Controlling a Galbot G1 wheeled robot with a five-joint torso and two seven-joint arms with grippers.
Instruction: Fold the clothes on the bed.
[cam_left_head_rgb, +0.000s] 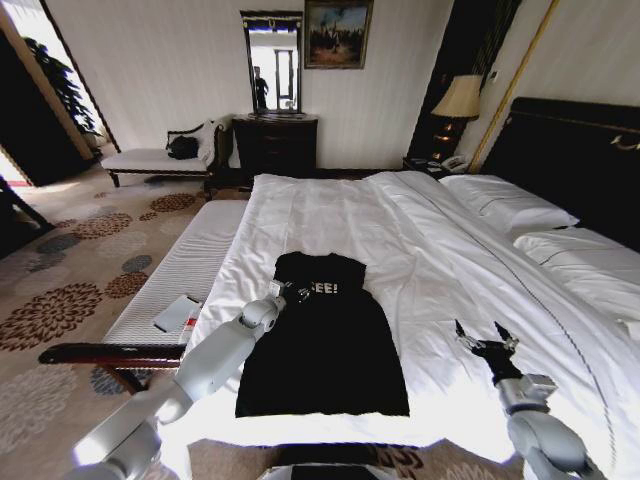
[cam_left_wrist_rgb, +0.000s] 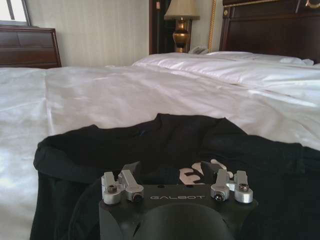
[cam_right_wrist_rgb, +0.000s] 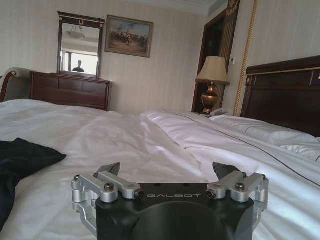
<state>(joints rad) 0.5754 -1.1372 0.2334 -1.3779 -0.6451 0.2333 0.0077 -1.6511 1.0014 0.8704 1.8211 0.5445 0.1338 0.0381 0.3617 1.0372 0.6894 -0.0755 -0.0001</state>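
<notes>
White-sheeted bed (cam_left_head_rgb: 440, 250) with black T-shirt (cam_left_head_rgb: 325, 350) flat near its foot, pillows (cam_left_head_rgb: 510, 205) at headboard.

The T-shirt (cam_left_head_rgb: 325, 340) lies on the bed (cam_left_head_rgb: 440, 250), the bench (cam_left_head_rgb: 175, 280) to its left.

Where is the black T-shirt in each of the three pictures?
Head view: the black T-shirt lies flat on the white bed, lower middle, with the left gripper at its chest lettering.
Left wrist view: it spreads across the lower half, just beyond the gripper.
Right wrist view: one dark part shows at the left edge, beside the open right gripper.
Shared landmark: the table lamp.
</notes>
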